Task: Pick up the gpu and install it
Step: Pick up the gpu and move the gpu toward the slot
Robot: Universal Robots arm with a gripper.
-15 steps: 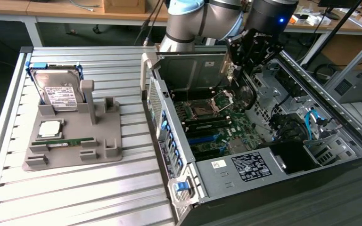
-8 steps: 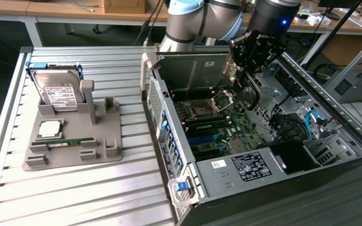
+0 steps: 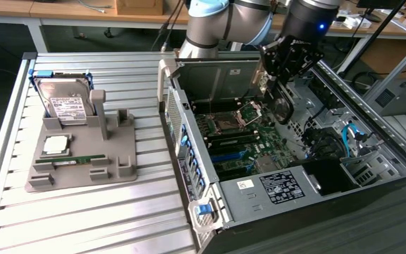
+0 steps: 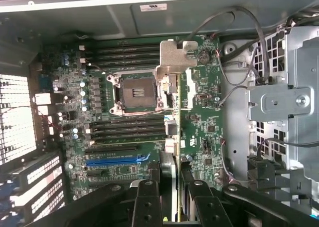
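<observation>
The gpu (image 3: 280, 106), a thin dark card with a round fan on its face, hangs upright inside the open computer case (image 3: 259, 198), above the green motherboard (image 3: 242, 145). My gripper (image 3: 279, 84) is shut on its upper edge. In the wrist view the gpu (image 4: 170, 169) shows edge-on between my two black fingers (image 4: 147, 202), and my gripper (image 4: 172, 199) looks straight down on the board. The card stands over the area beside the empty processor socket (image 4: 137, 90), clear of the board. A blue expansion slot (image 4: 117, 161) lies near the fingers.
On the slatted table at the exterior view's left, a grey fixture (image 3: 83, 159) holds a silver hard drive (image 3: 65, 103), a processor (image 3: 55, 144) and a green memory stick (image 3: 76, 159). Case walls, a drive cage (image 4: 284, 102) and loose cables (image 4: 239, 62) ring the motherboard.
</observation>
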